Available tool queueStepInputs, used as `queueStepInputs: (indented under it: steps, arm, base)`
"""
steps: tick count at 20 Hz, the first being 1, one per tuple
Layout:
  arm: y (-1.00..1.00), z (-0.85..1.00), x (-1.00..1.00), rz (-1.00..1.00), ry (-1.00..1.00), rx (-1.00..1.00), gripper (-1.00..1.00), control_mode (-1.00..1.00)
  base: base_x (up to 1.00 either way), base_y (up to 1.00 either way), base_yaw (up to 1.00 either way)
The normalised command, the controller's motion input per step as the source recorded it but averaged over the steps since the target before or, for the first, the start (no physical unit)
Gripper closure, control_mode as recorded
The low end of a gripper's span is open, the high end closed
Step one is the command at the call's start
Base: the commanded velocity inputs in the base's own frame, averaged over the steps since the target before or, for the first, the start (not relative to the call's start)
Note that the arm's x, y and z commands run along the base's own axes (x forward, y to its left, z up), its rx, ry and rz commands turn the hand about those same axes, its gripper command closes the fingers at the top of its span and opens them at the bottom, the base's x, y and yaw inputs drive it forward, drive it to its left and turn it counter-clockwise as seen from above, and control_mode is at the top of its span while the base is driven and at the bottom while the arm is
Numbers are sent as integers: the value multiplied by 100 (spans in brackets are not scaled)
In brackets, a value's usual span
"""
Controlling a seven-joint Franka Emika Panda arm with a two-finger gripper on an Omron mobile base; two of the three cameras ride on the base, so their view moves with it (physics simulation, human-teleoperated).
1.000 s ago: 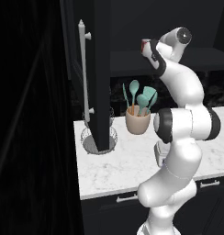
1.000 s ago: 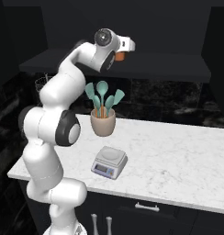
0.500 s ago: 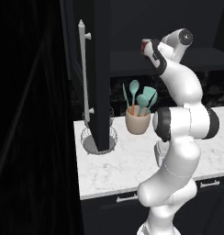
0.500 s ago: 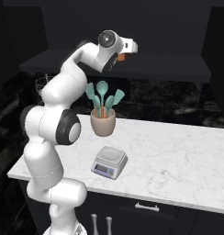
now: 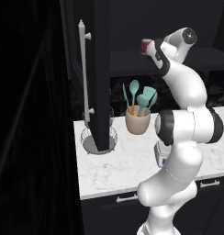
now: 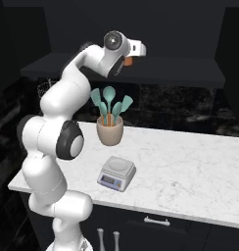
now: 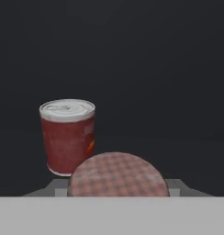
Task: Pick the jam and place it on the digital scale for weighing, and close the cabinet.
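The jam [image 7: 117,175] sits low in the centre of the hand view, its checked brownish-red lid facing the camera at a slant. In the right base view a sliver of its orange body [image 6: 127,62] peeps out beneath the white hand in the upper middle of the frame.

The gripper [image 5: 147,47] is raised high in the upper right of the left base view, in front of the open black cabinet [image 5: 101,69]. Its fingers can be seen on either side of the jam in the hand view.

One red can with a pale top [image 7: 68,136] stands upright left of centre in the hand view. No label or writing can be read on either.

One digital scale [image 6: 116,173] lies bare on the marble counter [image 6: 190,171], lower centre of the right base view (its display is too small to read). Behind it stands one utensil cup [image 6: 110,130], holding several teal tools.

One long grey bar handle [image 5: 84,75] runs vertically on the open door, left of centre in the left base view.
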Motion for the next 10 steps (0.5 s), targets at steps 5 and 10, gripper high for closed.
queueStepInputs:
  steps: [5, 10]
  arm:
    - [8, 1, -57, 2, -2, 0, 100, -100]
    - [0, 0, -97, 1, -5, 0, 100, -100]
  base:
    - [0, 0, 0]
    - [0, 0, 0]
